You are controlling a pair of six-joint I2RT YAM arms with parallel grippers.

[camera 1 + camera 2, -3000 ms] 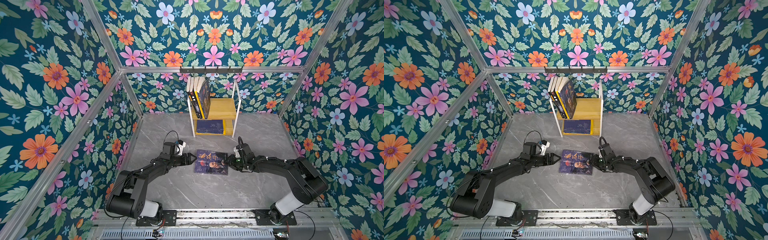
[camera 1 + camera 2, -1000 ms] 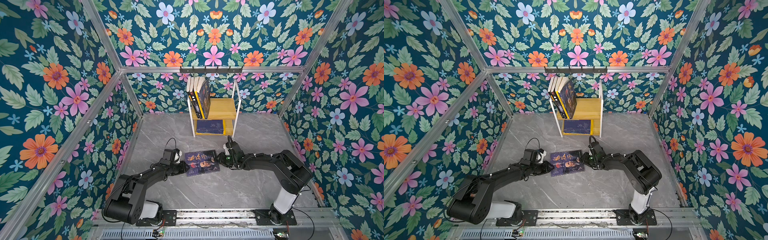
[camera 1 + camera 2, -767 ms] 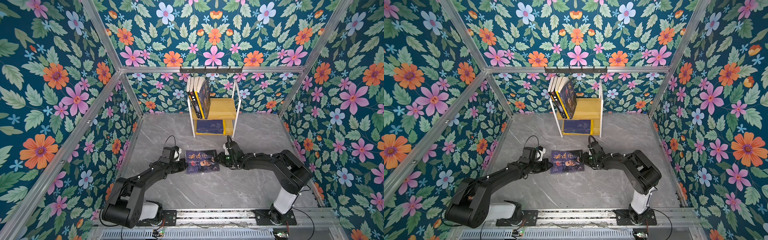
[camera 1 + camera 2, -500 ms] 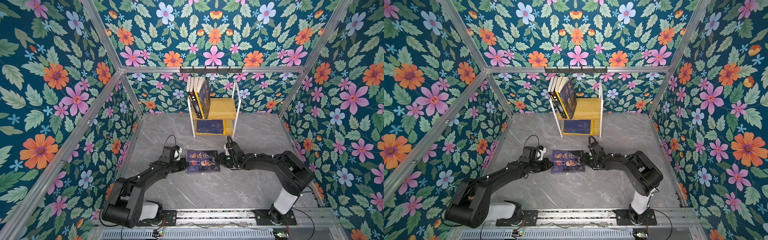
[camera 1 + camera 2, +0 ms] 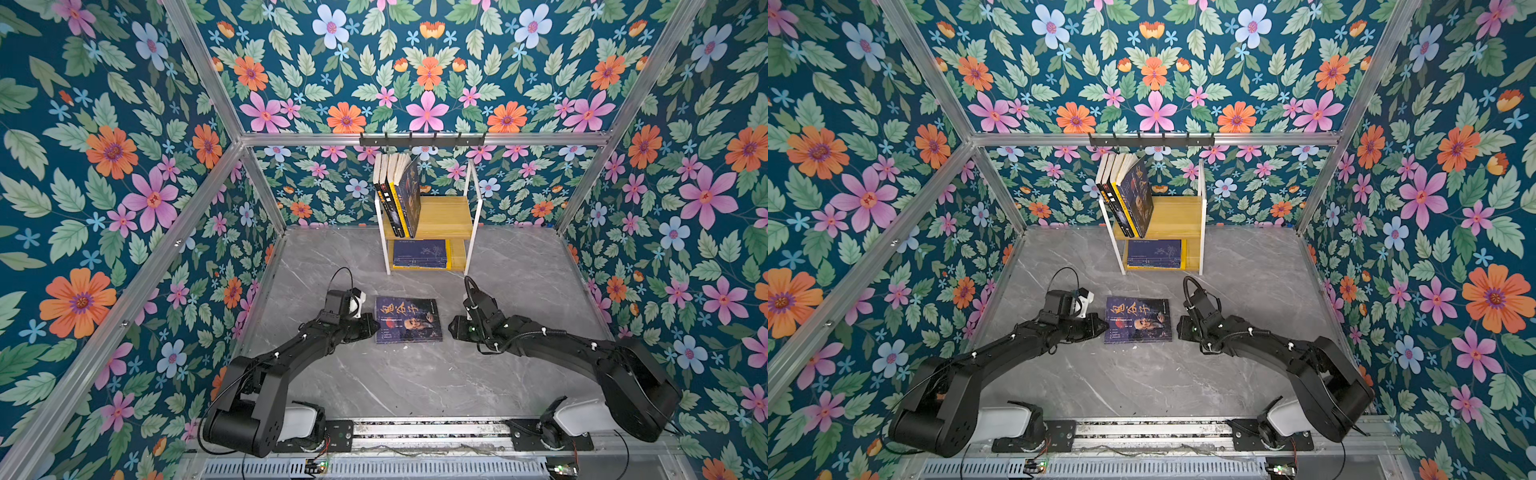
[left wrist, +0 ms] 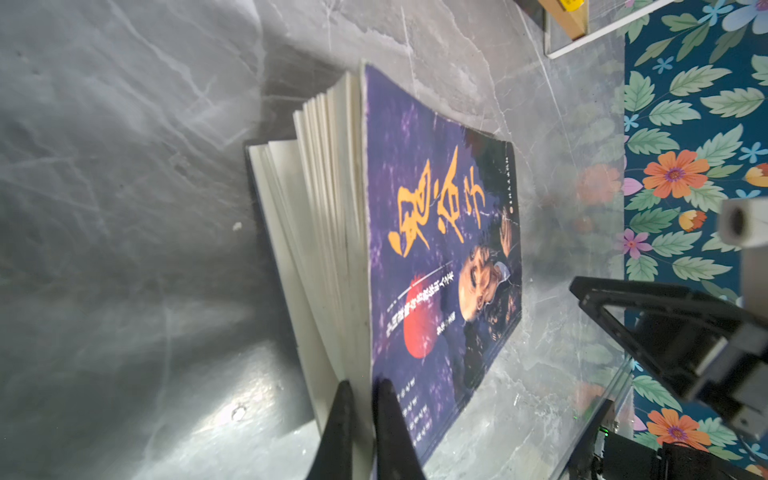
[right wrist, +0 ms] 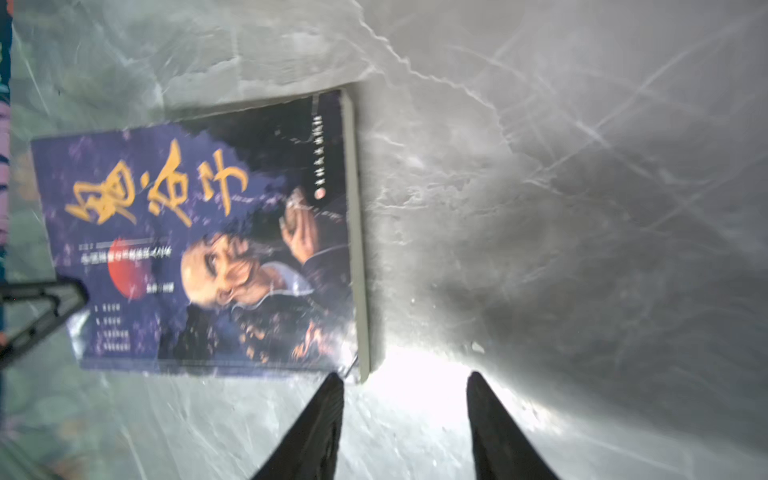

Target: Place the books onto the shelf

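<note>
Left of centre, the black left gripper (image 5: pixel 373 328) has just clamped the page edge of the purple-blue portrait paperback (image 5: pixel 408 320) (lying mid-frame). Right of it, the black right gripper (image 5: pixel 452 329) has backed off, jaws apart; white-framed wooden shelf (image 5: pixel 446 216) next.

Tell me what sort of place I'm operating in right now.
Likely a staged robot test cell, not a real room: floral printed panels on an aluminium frame, two arms bolted to a front rail, a marble-look table with a small shelf and a loose book.
</note>
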